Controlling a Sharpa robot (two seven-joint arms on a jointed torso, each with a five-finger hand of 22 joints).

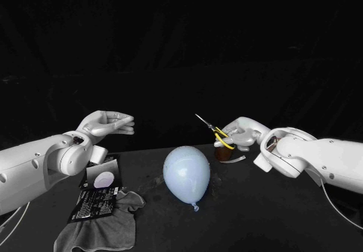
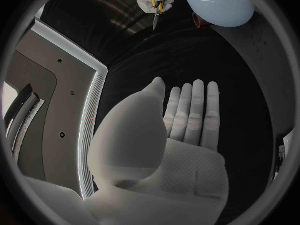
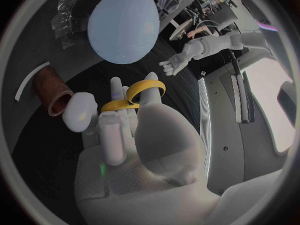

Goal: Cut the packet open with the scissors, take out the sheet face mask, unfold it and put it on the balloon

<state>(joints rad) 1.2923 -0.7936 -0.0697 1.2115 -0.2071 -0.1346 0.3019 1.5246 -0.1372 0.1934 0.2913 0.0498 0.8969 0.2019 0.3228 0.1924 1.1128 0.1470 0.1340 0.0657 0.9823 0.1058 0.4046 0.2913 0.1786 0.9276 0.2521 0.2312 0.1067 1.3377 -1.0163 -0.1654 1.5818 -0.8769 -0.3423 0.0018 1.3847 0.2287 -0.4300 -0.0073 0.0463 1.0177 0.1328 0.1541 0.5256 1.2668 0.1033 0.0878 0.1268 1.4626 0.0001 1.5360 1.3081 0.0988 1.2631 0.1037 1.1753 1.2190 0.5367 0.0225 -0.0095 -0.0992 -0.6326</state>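
The packet [image 1: 97,197] is seen lying flat on the robot's left part of the table [image 1: 257,210], its long axis running from the far side back toward the robot. Its near end is laid over a grey cloth [image 1: 113,228]. The left hand [image 1: 109,124] is held raised above and beyond the packet's far end, its fingers apart and nothing held; it is judged the nearer hand for lifting the packet. The balloon [image 1: 188,176] lies between the packet and the right side, its knot turned toward the robot. The scissors [image 1: 219,135] are gripped by their yellow handles in the right hand [image 1: 243,132], held up above a brown cup [image 1: 224,154], the blades aimed up and toward the left arm. The blades look closed. Open room is left above the balloon, where packet and scissors could be brought together.
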